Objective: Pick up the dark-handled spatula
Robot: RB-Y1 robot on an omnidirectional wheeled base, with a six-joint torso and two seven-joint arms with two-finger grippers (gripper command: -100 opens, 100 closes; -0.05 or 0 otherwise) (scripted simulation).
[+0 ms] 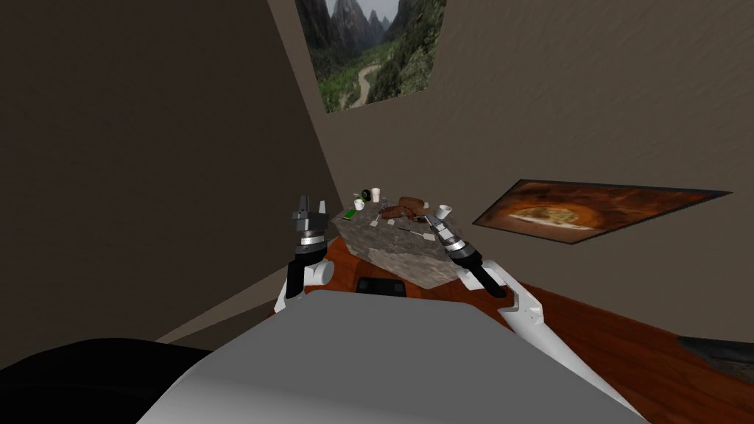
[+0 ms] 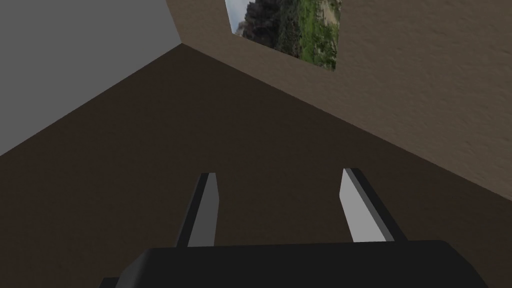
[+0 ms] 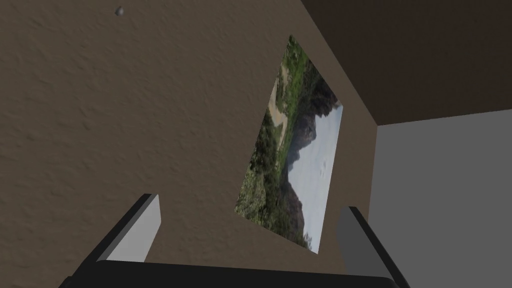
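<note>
Facing a grey stone counter (image 1: pixel 409 266) crowded toward its far edge with small things: white cups (image 1: pixel 375 194), a green item (image 1: pixel 352 214), a brown lump (image 1: pixel 407 207). Looking for the spatula (image 1: pixel 414 232) among thin slivers lying flat near the counter's right edge, on the near side of the brown lump. Too small to tell handle from blade, so taking that spot as a likely reading only. Reading its long axis as running roughly across the counter, from left edge toward right edge.

Holding the left jaws spread and pinching nothing, off the counter's left edge, pointing up at the walls. Holding the right jaws spread wide too, gripping nothing, over the right edge just beside those slivers, yet aiming up at the wall rather than down.

Judging the right arm (image 1: pixel 464 254) the nearer one, with the left arm (image 1: pixel 309 235) well apart across the counter's width. Probably needing to tip the right wrist downward and turn the jaws across the handle before closing.
</note>
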